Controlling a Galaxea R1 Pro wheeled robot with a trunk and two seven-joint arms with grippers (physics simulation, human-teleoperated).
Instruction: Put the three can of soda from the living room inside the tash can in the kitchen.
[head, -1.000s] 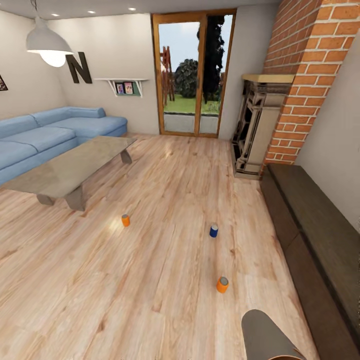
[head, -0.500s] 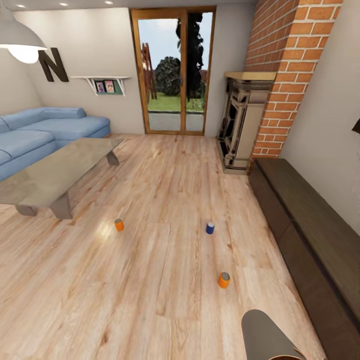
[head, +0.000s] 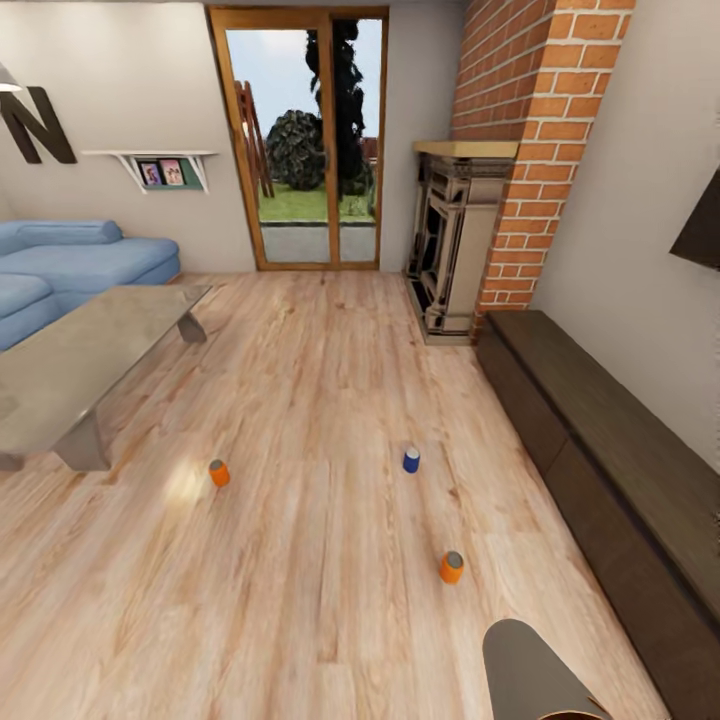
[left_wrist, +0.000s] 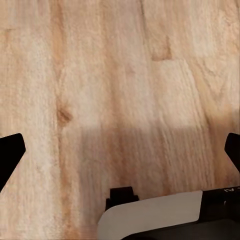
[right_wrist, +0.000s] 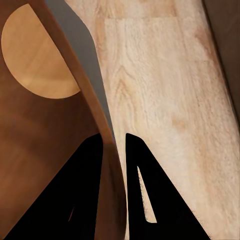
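Note:
Two orange soda cans stand upright on the wood-plank floor of the living room, one (head: 452, 567) near me at the right and one (head: 219, 472) further left. A blue can (head: 411, 460) with a grey top stands between and beyond them. The dark grey trash can (head: 540, 670) shows at the bottom right of the head view. My right gripper (right_wrist: 114, 137) is shut on its rim wall (right_wrist: 107, 125), one finger inside the brown interior. My left gripper (left_wrist: 120, 150) hangs open over bare floor, holding nothing.
A low grey coffee table (head: 70, 365) and blue sofa (head: 70, 260) stand at the left. A long dark cabinet (head: 600, 440) runs along the right wall, with the brick fireplace (head: 470, 240) behind it and a glass door (head: 300, 140) at the back.
The whole head view has shifted: sofa, table and door slid left, more of the right wall shows. The cans stay put on the floor and the bin stays in my right gripper.

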